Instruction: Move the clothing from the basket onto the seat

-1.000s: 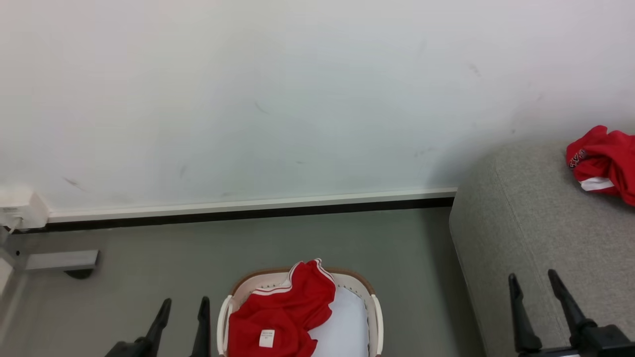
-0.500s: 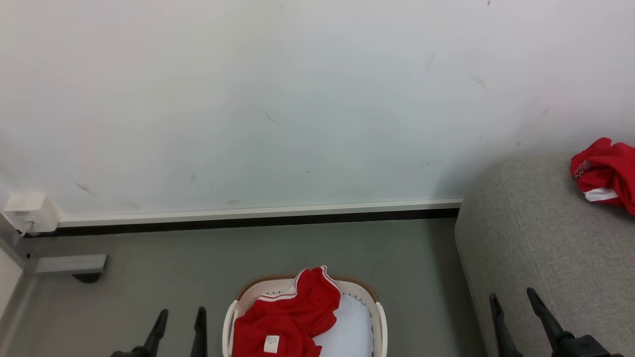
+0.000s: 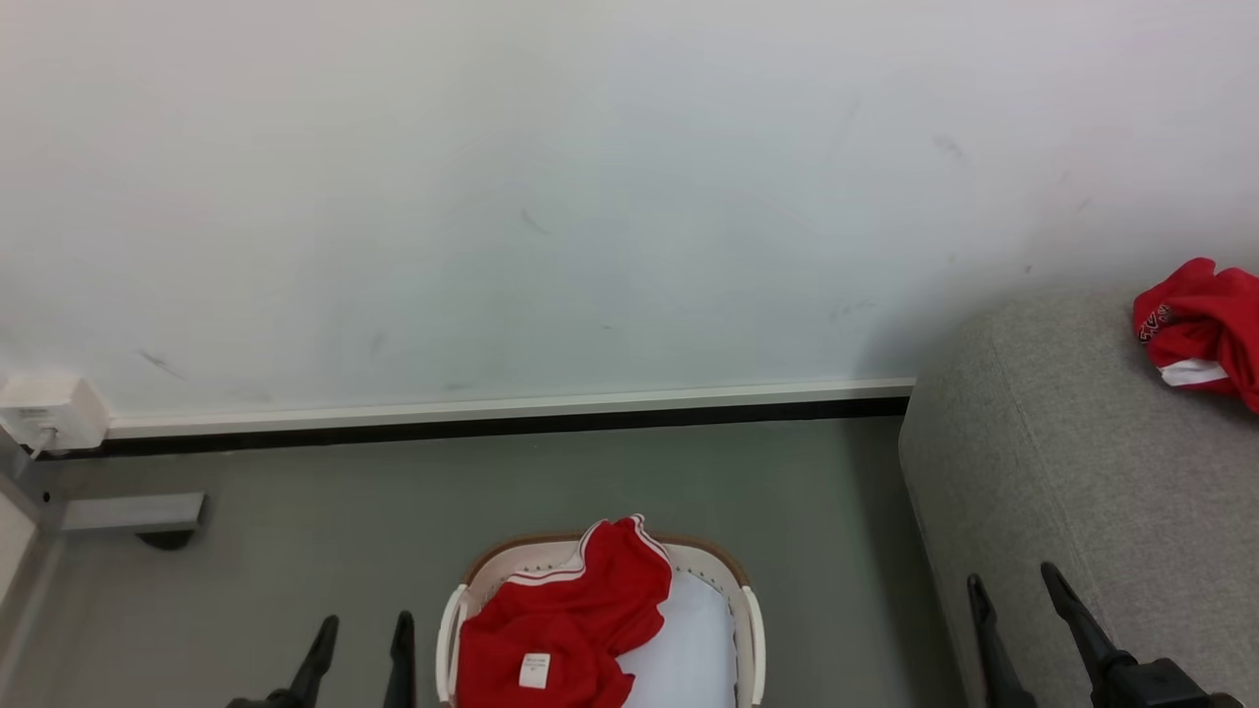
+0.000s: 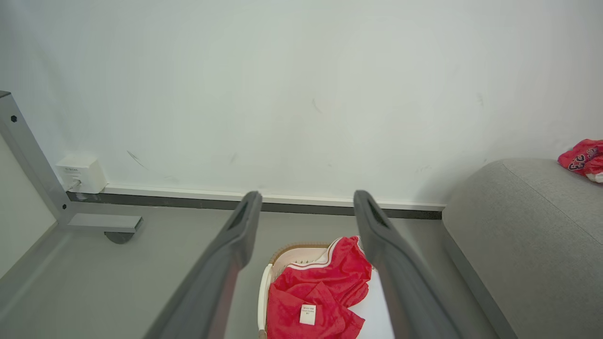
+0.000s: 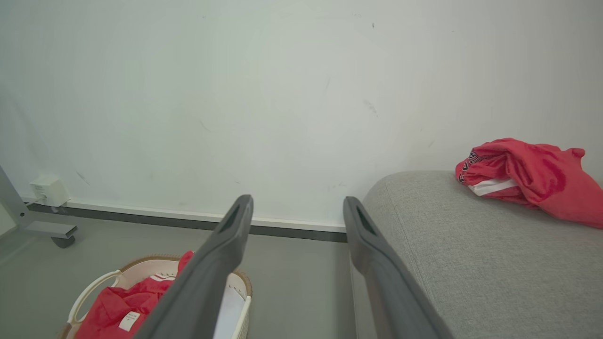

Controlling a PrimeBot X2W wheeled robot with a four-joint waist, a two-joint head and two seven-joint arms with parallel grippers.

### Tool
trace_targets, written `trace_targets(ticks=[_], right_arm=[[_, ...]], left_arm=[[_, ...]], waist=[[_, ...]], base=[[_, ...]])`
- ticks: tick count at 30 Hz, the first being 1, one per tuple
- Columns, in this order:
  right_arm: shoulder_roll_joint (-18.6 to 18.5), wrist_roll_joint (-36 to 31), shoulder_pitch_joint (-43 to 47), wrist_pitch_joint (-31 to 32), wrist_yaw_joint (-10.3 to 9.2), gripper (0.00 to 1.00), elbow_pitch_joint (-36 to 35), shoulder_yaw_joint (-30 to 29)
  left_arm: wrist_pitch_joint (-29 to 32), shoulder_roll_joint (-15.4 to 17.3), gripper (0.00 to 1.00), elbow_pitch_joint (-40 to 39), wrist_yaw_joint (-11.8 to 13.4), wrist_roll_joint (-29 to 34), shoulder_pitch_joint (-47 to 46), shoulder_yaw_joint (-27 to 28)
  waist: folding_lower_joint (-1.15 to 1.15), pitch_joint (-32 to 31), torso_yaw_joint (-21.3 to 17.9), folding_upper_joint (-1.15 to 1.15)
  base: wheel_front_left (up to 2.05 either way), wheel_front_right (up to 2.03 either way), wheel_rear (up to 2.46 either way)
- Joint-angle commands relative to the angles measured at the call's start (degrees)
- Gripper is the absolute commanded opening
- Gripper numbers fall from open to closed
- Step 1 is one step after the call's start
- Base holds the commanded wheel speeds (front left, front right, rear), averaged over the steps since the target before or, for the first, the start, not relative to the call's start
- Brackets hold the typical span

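While red clothing (image 3: 575, 619) is lying bunched over white pad (image 3: 689, 649) in basket (image 3: 753, 629) on grey floor (image 3: 393, 511), left tool (image 3: 364, 621) and right tool (image 3: 1013, 576) are hanging spread, holding nothing. Grey seat (image 3: 1062, 472) is standing right of basket against white wall (image 3: 590, 197), carrying second red garment (image 3: 1200, 324).

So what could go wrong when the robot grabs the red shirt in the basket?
The red jersey lies over the basket's rim, so lifting it could snag and tip the basket. A grab might pinch the white pad beneath too. Dropped near the grey sofa's rounded edge, it could slide off.
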Motion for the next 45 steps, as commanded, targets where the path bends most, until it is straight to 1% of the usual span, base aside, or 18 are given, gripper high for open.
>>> trace_targets(ticks=[1, 5, 10, 11, 13, 20, 24, 28, 32, 35, 40, 45], right_arm=[[-0.1, -0.1, -0.6, 0.0, -0.14, 1.0, -0.6, -0.2], [-0.1, -0.8, -1.5, 0.1, -0.14, 1.0, -1.5, -0.5], [-0.1, -2.3, -4.8, 0.0, -0.14, 1.0, -3.8, -0.9], [-0.1, -2.3, -4.8, 0.0, -0.14, 1.0, -3.8, -0.9], [-0.1, -2.9, -6.8, 0.1, -0.14, 1.0, -4.9, -1.1], [-0.1, -3.0, -13.8, 0.1, -0.14, 1.0, -9.4, -2.7], [-0.1, -2.5, -17.0, 0.1, -0.14, 1.0, -11.6, -3.6], [-0.1, -2.3, -19.6, 0.0, -0.14, 1.0, -13.3, -3.7], [-0.1, -1.6, -21.7, 0.1, -0.14, 1.0, -14.8, -4.2], [-0.1, -1.0, -22.8, 0.1, -0.14, 1.0, -15.5, -4.1], [-0.1, 0.1, -23.3, 0.1, -0.15, 1.0, -15.9, -4.5], [-0.1, 0.7, -23.7, 0.1, -0.15, 1.0, -16.0, -4.5]], left_arm=[[0.0, 0.1, 1.0, 0.3, -0.4, 0.3, 0.2, -0.4], [0.0, 0.1, 1.0, 1.1, -0.8, 0.9, -1.5, -2.2], [0.0, 0.1, 1.0, 3.6, -1.3, 2.4, -7.3, -6.4], [0.0, 0.1, 1.0, 3.6, -1.3, 2.4, -7.3, -6.4], [0.0, 0.1, 1.0, 5.5, -1.5, 3.0, -10.8, -8.4], [0.4, 0.1, 1.0, 16.7, -1.2, 5.7, -24.6, -15.0], [3.0, 0.1, 1.0, 24.2, -0.7, 6.3, -32.0, -18.9], [5.1, 0.2, 1.0, 30.4, 0.5, 6.3, -38.2, -21.3], [7.5, 0.1, 1.0, 36.4, 1.8, 5.6, -43.4, -22.6], [8.4, 0.2, 1.0, 40.4, 3.3, 5.2, -46.7, -22.6], [9.2, 0.2, 1.0, 46.5, 6.5, 5.3, -50.8, -22.7], [8.9, 0.4, 1.0, 51.2, 9.4, 5.6, -53.6, -22.7]], waist=[[0.0, 0.7, -0.3, 0.0], [0.0, 2.7, -0.8, 0.0], [0.0, 9.8, -1.3, 0.0], [0.0, 9.8, -1.3, 0.0], [0.0, 13.0, -1.6, 0.0], [0.0, 25.0, -3.6, 0.0], [0.0, 30.8, -4.7, 0.0], [0.0, 36.2, -6.1, 0.0], [0.0, 40.9, -7.2, 0.0], [0.0, 43.8, -7.8, 0.0], [0.0, 46.5, -8.2, 0.0], [0.0, 47.6, -8.6, 0.0]], base=[[0.0, 0.0, 0.0], [0.0, 0.0, 0.0], [0.0, 0.0, 0.0], [0.0, 0.0, 0.0], [0.0, 0.0, 0.0], [0.0, 0.0, 0.0], [0.0, 0.0, 0.0], [0.0, 0.0, 0.0], [0.0, 0.0, 0.0], [0.0, 0.0, 0.0], [0.0, 0.0, 0.0], [0.0, 0.0, 0.0]])
